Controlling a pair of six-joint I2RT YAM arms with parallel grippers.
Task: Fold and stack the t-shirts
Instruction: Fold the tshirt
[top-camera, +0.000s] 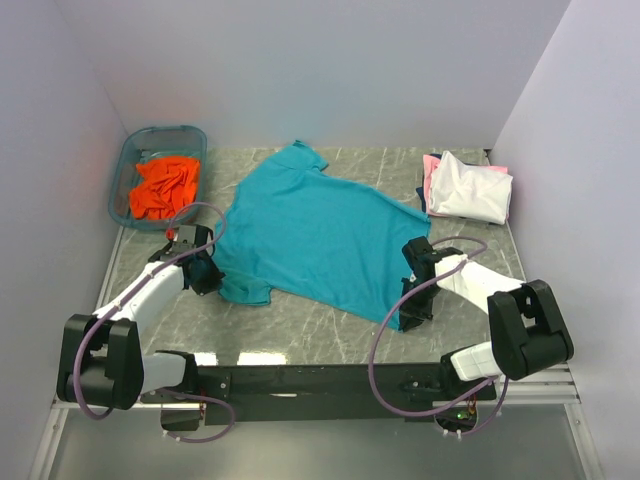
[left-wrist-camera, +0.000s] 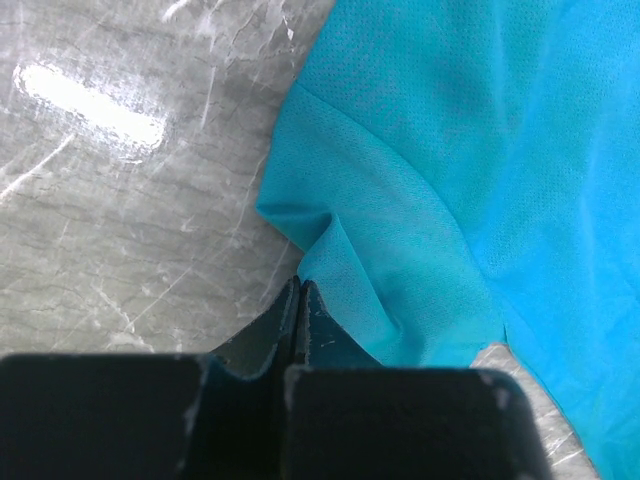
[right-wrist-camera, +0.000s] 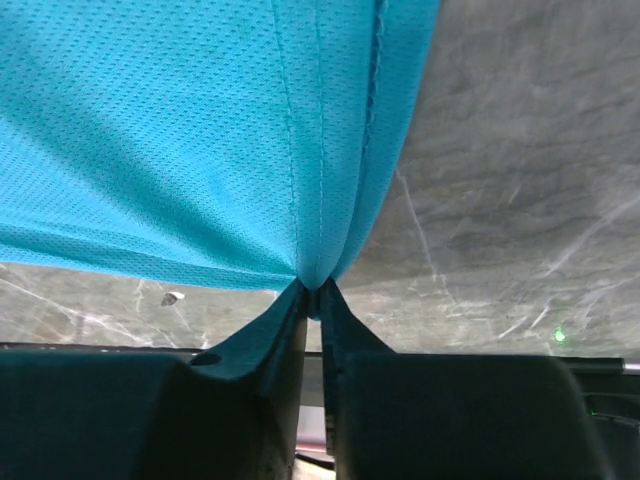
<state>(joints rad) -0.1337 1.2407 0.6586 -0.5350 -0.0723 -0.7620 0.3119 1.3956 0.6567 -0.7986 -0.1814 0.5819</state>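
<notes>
A teal t-shirt (top-camera: 320, 235) lies spread across the middle of the table. My left gripper (top-camera: 207, 275) is shut at the edge of its near left sleeve (left-wrist-camera: 340, 270), where the fabric puckers at the tips (left-wrist-camera: 300, 285). My right gripper (top-camera: 408, 312) is shut on the shirt's near right hem corner (right-wrist-camera: 320, 270), and the cloth (right-wrist-camera: 180, 130) hangs taut from it. An orange t-shirt (top-camera: 165, 187) is crumpled in the tub. A folded white t-shirt (top-camera: 470, 187) lies on a pink one (top-camera: 431, 165) at the back right. A dark blue edge (top-camera: 422, 200) shows under them.
A translucent blue plastic tub (top-camera: 165, 130) stands at the back left corner. White walls enclose the table on three sides. The marble tabletop (top-camera: 300, 325) shows bare in front of the teal shirt. The arms' black base rail (top-camera: 320, 380) runs along the near edge.
</notes>
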